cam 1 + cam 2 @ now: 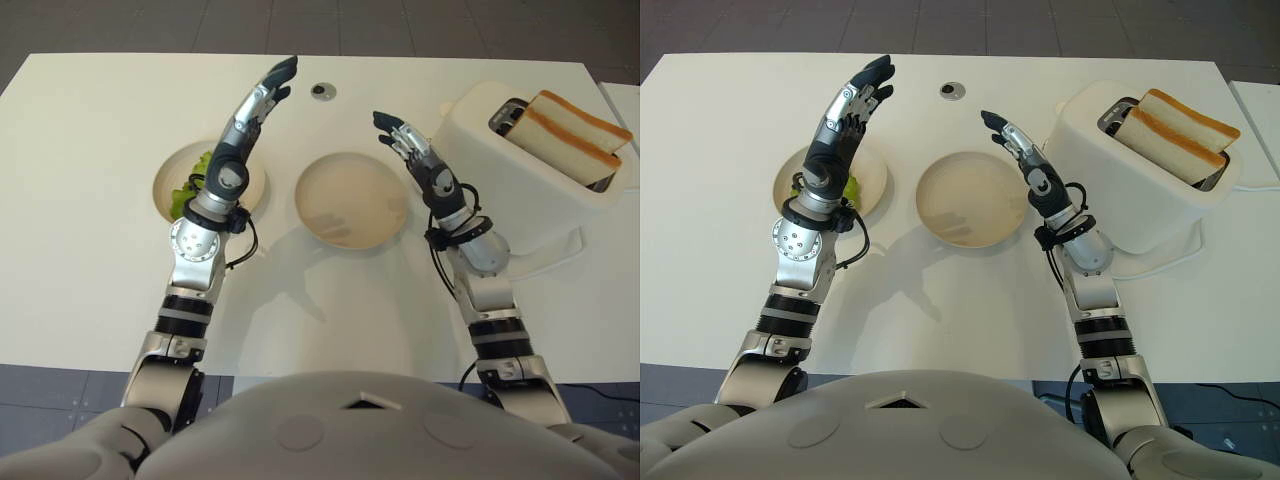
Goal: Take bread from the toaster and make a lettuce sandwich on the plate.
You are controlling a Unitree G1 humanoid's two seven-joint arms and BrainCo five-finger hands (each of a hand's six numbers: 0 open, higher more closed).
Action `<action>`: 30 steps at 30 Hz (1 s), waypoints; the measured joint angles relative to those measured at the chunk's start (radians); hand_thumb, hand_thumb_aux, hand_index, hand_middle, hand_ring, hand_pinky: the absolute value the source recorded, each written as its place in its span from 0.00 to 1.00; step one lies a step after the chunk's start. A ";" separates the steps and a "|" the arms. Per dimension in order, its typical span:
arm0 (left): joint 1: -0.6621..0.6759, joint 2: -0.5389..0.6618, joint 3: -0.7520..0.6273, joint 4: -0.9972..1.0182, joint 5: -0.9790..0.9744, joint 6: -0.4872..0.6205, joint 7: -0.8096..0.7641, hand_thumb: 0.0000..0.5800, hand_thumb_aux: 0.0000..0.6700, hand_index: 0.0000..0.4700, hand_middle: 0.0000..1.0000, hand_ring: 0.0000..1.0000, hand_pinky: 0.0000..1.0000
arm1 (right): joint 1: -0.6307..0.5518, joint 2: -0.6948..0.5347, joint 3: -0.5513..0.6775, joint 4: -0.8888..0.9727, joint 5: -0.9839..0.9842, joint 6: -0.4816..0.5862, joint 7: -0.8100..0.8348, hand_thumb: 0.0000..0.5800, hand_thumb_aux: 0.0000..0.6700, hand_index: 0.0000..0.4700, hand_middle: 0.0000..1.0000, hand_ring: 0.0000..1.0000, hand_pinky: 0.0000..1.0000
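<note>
A white toaster [480, 140] stands at the right of the table with two slices of bread [570, 133] sticking out of its slots. An empty cream plate [350, 200] lies in the middle. A second plate [175, 175] at the left holds green lettuce [190, 190], partly hidden behind my left forearm. My left hand [258, 105] is raised above the lettuce plate, fingers stretched out, holding nothing. My right hand [412, 148] hovers between the empty plate and the toaster, fingers straight and empty.
A small round dark fitting [322, 91] is set in the tabletop behind the plates. A cable [545, 262] runs from the toaster along the table at the right. Another white surface [625, 100] adjoins the right edge.
</note>
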 measured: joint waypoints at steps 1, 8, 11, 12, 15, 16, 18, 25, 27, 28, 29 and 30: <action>0.002 0.000 -0.001 0.001 0.010 0.000 -0.004 0.00 0.00 0.00 0.00 0.00 0.00 | -0.003 0.003 -0.002 0.000 0.001 0.000 0.000 0.00 0.00 0.00 0.00 0.00 0.00; 0.007 -0.007 -0.011 0.002 0.023 -0.014 -0.023 0.00 0.00 0.00 0.00 0.00 0.00 | -0.004 0.011 -0.004 -0.002 0.007 -0.012 0.004 0.00 0.00 0.00 0.00 0.00 0.00; 0.013 -0.010 -0.018 0.001 0.016 -0.022 -0.036 0.00 0.00 0.00 0.00 0.00 0.00 | 0.006 -0.010 -0.072 -0.127 0.085 -0.011 0.010 0.00 0.00 0.00 0.00 0.00 0.00; 0.012 -0.011 -0.018 0.002 0.015 -0.023 -0.038 0.00 0.00 0.00 0.00 0.00 0.00 | 0.004 -0.044 -0.129 -0.173 0.089 -0.012 -0.001 0.00 0.00 0.00 0.00 0.00 0.00; 0.008 -0.017 -0.020 0.009 0.019 -0.024 -0.039 0.00 0.00 0.00 0.00 0.00 0.00 | 0.000 -0.142 -0.309 -0.227 0.062 -0.027 -0.057 0.00 0.00 0.00 0.00 0.00 0.00; 0.008 -0.017 -0.020 0.010 0.020 -0.024 -0.038 0.00 0.00 0.00 0.00 0.00 0.00 | -0.009 -0.164 -0.360 -0.225 0.037 -0.030 -0.079 0.00 0.00 0.00 0.00 0.00 0.00; 0.009 -0.018 -0.019 0.010 0.020 -0.024 -0.038 0.00 0.00 0.00 0.00 0.00 0.00 | -0.028 -0.201 -0.422 -0.215 -0.014 -0.041 -0.113 0.00 0.00 0.00 0.00 0.00 0.00; 0.028 -0.022 -0.026 -0.036 0.008 -0.010 -0.043 0.00 0.00 0.00 0.00 0.00 0.00 | -0.074 -0.439 -0.543 0.110 -0.394 -0.072 -0.295 0.00 0.00 0.00 0.00 0.00 0.00; 0.031 -0.024 -0.028 -0.045 0.008 -0.007 -0.045 0.00 0.00 0.00 0.00 0.00 0.00 | -0.085 -0.478 -0.538 0.239 -0.414 -0.095 -0.315 0.17 0.09 0.09 0.00 0.00 0.00; 0.033 -0.024 -0.028 -0.050 0.008 -0.006 -0.046 0.00 0.00 0.00 0.00 0.00 0.00 | -0.093 -0.494 -0.537 0.314 -0.402 -0.107 -0.314 0.17 0.09 0.09 0.00 0.00 0.00; 0.033 -0.025 -0.028 -0.054 0.008 -0.005 -0.047 0.00 0.00 0.00 0.00 0.00 0.00 | -0.103 -0.508 -0.534 0.390 -0.384 -0.117 -0.312 0.26 0.14 0.14 0.00 0.00 0.00; 0.034 -0.025 -0.028 -0.057 0.008 -0.003 -0.048 0.00 0.00 0.00 0.00 0.00 0.00 | -0.109 -0.521 -0.531 0.462 -0.372 -0.128 -0.308 0.28 0.15 0.15 0.00 0.00 0.00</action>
